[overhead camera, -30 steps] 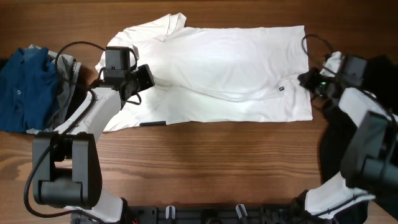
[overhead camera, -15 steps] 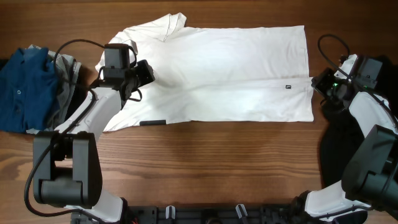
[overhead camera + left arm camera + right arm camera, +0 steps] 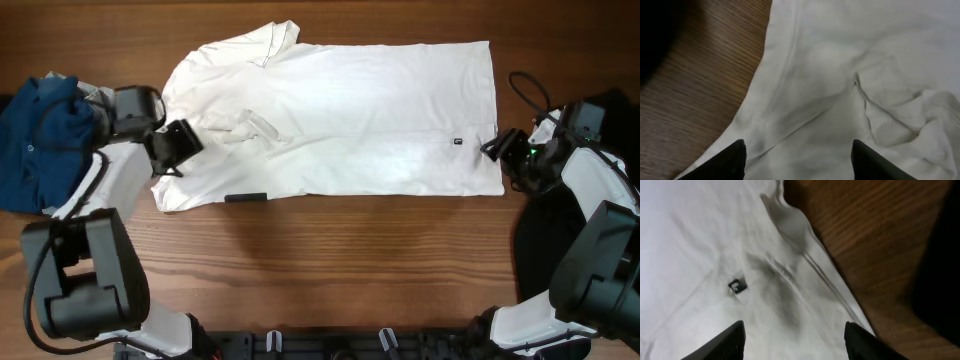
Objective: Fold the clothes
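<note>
The clothes, a white T-shirt [image 3: 340,110], lie flat across the table, folded lengthwise, with a small dark hem tag [image 3: 457,141] near the right edge. A rumpled sleeve fold [image 3: 250,125] sits at the left part. My left gripper [image 3: 170,150] hovers at the shirt's left edge, open and holding nothing; its wrist view shows creased white cloth [image 3: 850,100] between the spread fingers [image 3: 732,160]. My right gripper [image 3: 497,150] is at the shirt's right hem, open too, with the tag [image 3: 737,285] and hem edge [image 3: 820,275] below it.
A blue garment [image 3: 40,135] lies piled at the table's left edge. A small dark strip [image 3: 245,198] peeks from under the shirt's front edge. Bare wooden table [image 3: 340,260] runs along the front. Something black [image 3: 600,110] lies by the right arm.
Both grippers have opened and let go of the shirt. The left gripper has drawn back leftward to the shirt's edge. The cloth has settled flatter, with a rumple left at the left part.
</note>
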Action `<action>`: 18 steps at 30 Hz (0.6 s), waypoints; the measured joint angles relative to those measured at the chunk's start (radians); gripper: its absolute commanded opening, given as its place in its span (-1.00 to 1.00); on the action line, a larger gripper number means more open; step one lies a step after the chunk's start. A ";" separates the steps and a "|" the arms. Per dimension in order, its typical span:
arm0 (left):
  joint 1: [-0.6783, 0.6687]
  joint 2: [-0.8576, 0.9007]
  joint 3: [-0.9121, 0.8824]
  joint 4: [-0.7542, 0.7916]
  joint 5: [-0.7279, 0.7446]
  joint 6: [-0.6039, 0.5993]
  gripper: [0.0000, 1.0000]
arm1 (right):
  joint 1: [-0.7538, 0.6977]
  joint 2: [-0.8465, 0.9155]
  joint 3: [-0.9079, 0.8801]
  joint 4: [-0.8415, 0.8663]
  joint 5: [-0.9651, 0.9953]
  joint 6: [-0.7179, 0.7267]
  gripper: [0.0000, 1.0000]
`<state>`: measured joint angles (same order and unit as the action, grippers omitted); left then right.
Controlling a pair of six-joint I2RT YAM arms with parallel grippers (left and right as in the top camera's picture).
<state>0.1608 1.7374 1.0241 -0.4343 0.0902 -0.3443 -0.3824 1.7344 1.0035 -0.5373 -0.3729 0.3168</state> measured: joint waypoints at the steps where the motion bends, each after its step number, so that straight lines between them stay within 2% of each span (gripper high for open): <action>1: 0.004 0.000 0.000 0.000 0.005 0.015 0.09 | 0.000 0.000 0.000 -0.030 0.000 0.000 0.23; 3: 0.003 0.005 0.000 -0.007 0.015 0.033 -0.07 | 0.000 0.000 -0.001 -0.072 0.000 0.004 0.21; 6: 0.001 0.050 0.000 -0.017 0.028 0.060 -0.46 | 0.000 0.000 -0.005 -0.092 0.001 0.014 0.18; 7: 0.001 0.067 0.000 -0.016 0.029 0.064 -0.52 | 0.000 0.000 -0.011 -0.092 0.001 0.017 0.15; 8: 0.001 0.088 0.000 -0.014 0.031 0.066 -0.67 | 0.000 0.000 -0.018 -0.092 0.001 0.019 0.15; 9: 0.001 0.096 0.004 -0.011 0.032 0.070 -0.92 | 0.000 0.000 -0.025 -0.095 0.002 0.021 0.13; 14: 0.003 0.111 0.013 0.000 -0.012 0.074 -0.92 | 0.000 0.000 -0.029 -0.099 0.005 0.023 0.15; 16: 0.010 0.114 0.018 0.005 -0.042 0.073 -0.91 | 0.000 0.000 -0.029 -0.104 0.005 0.023 0.27; 17: 0.026 0.120 0.025 0.008 -0.048 0.073 -0.87 | 0.000 0.000 -0.029 -0.105 0.005 0.025 0.31; 18: 0.047 0.127 0.035 0.007 -0.052 0.073 -0.64 | 0.000 0.000 -0.029 -0.105 0.005 0.023 0.33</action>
<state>0.2077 1.8641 1.0592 -0.4274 0.0383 -0.2710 -0.3820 1.7344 0.9745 -0.6426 -0.3676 0.3401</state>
